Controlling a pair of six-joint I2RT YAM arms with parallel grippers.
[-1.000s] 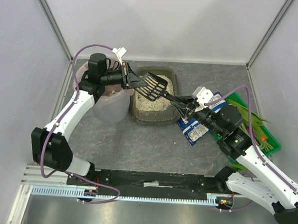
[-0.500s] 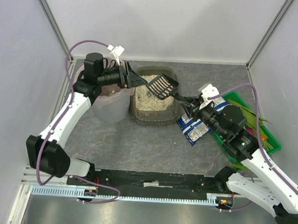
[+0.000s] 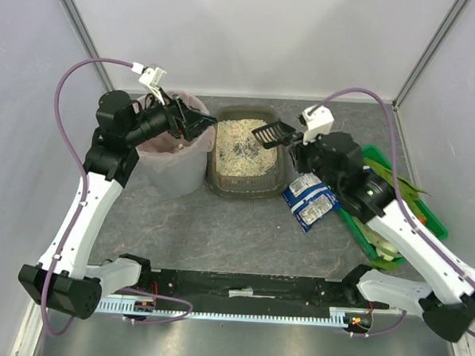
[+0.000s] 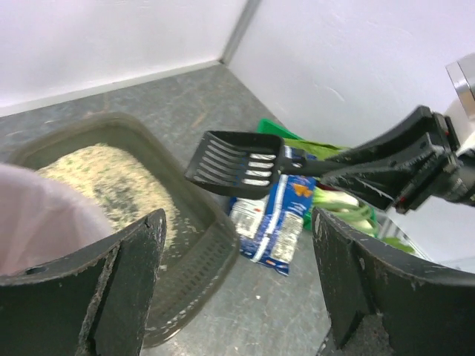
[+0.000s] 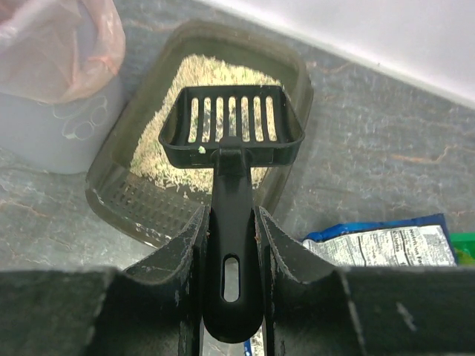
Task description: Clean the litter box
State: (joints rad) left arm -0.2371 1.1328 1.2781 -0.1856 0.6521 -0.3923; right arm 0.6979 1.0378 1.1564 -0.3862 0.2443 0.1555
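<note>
Nearest the arm bases, grey marbled worktop (image 3: 242,242). Next out, on the right, a blue-and-white snack packet (image 3: 310,202) lies flat, with a green crate (image 3: 379,160) of leafy greens just beside it on its right; the right arm crosses over both. Mid-depth, centre: the litter box (image 3: 245,188), a shallow dark tray with pale beige granules and some darker patches near the middle. It sits between the packet on its right and a round translucent bin (image 3: 174,163) with a pink liner on its left. Bin and box just beside each other; cannot tell if they touch. Right claw (image 5: 231,222) is closed tight on the handle of a black slotted scoop (image 5: 231,124), one finger pressed to each side of the handle. Scoop head is held in the air over the right part of the box, clear of the granules, roughly level. Slots look empty apart from a pale speck at the heel. Farther back and to the left, the left claw (image 3: 191,124) hovers above the bin's rim, pointing toward the box. Its jaws are spread wide with nothing between them; the left wrist view shows the scoop well beyond its fingers (image 4: 126,282).
</note>
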